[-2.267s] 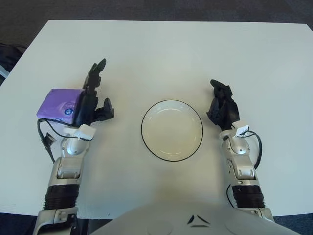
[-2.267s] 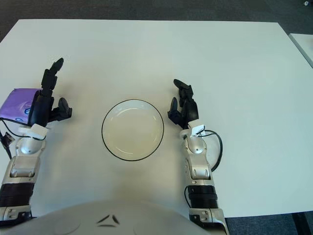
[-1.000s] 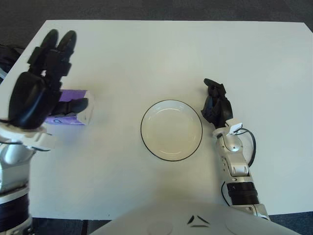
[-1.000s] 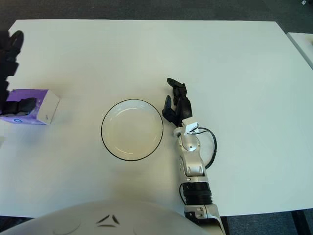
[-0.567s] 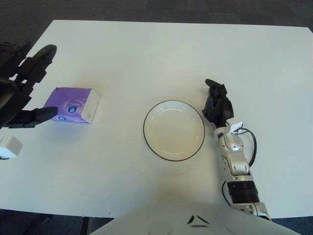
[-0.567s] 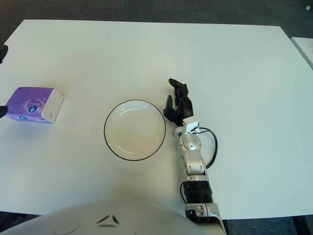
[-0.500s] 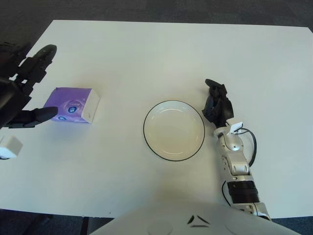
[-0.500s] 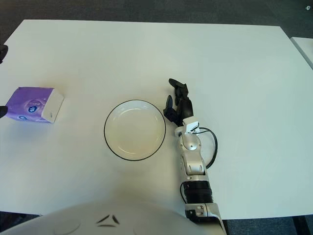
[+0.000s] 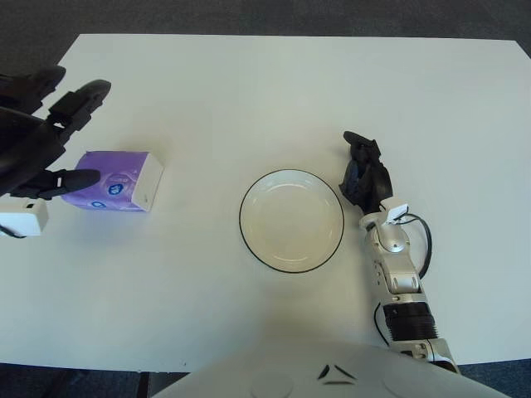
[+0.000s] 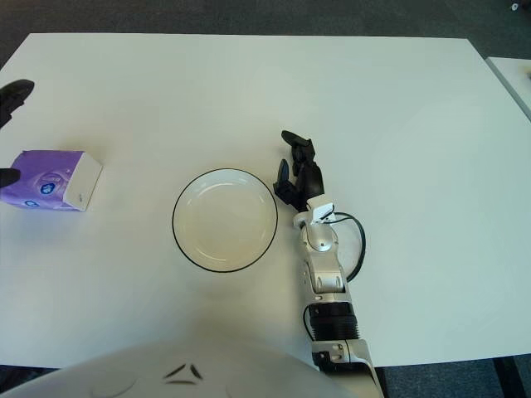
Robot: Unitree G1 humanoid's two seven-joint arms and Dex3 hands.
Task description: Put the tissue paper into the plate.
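A purple and white tissue pack [image 9: 115, 180] lies flat on the white table, left of the plate. The plate [image 9: 291, 220] is white with a dark rim and holds nothing. My left hand [image 9: 41, 145] hovers raised at the far left, above and beside the pack's left end, fingers spread and holding nothing. The thumb tip shows over the pack's left edge. My right hand [image 9: 365, 172] shows just right of the plate's rim, fingers loosely curled, holding nothing.
The white table [image 9: 274, 91] stretches wide behind the plate and pack. Its far edge and left edge meet dark floor. A black cable [image 9: 421, 245] loops at my right wrist.
Over the last seconds my left hand lifted off the table beside the pack and rose toward the camera. In the last half second it edged right, closer over the pack. The right hand hardly moved.
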